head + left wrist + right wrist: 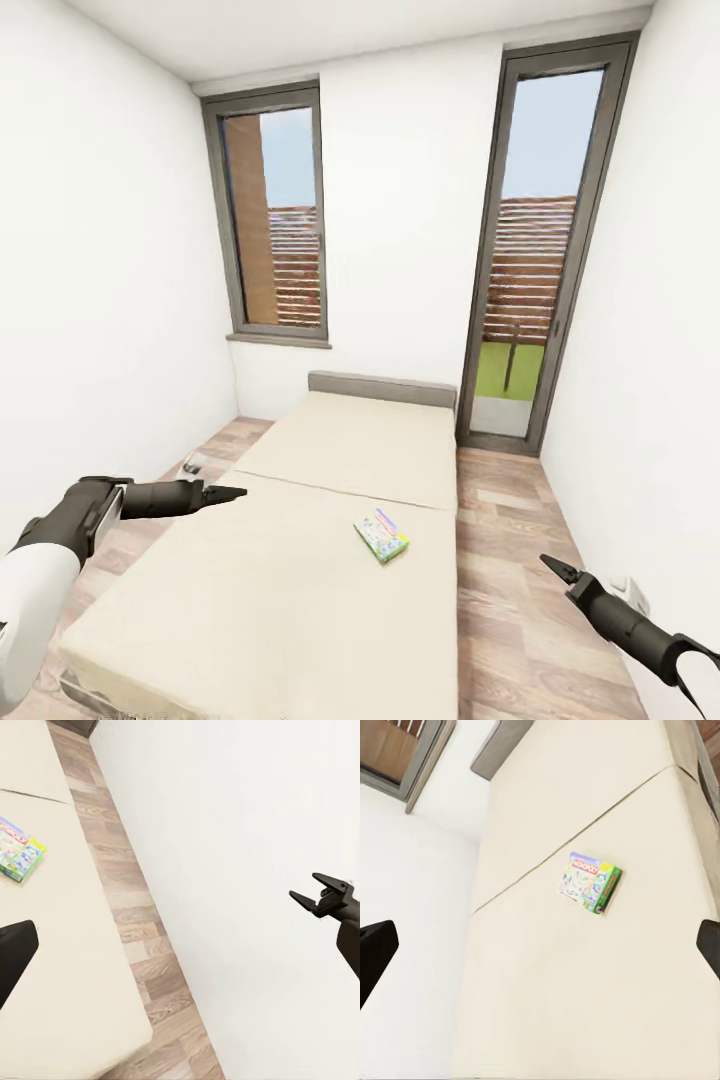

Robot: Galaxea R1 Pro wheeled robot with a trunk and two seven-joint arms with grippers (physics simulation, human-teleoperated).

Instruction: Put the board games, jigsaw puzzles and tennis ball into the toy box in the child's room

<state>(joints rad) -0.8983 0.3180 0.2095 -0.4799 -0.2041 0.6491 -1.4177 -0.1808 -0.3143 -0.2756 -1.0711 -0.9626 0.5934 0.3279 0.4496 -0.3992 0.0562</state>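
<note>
White walls (110, 250) on three sides. Narrow dark-framed window (275, 215) left of centre, grey sill below. Tall dark-framed glazed door (530, 250) right of it, reaching floor. Outside: brown slatted fence (525, 265), green patch beneath. Wood-plank floor (510, 590) along both bed sides.

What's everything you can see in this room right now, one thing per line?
bed: one, beige mattress with grey headboard, centre of room.
board game: one, green-edged cartoon cover, flat on the mattress toward its right side.
windows: two, dark-framed, far wall.
floor: wood planks, both sides of the bed.
walls: white.
left claw: one, black, open, above the mattress's left edge.
right claw: one, black, open, above the floor right of the bed.
</note>
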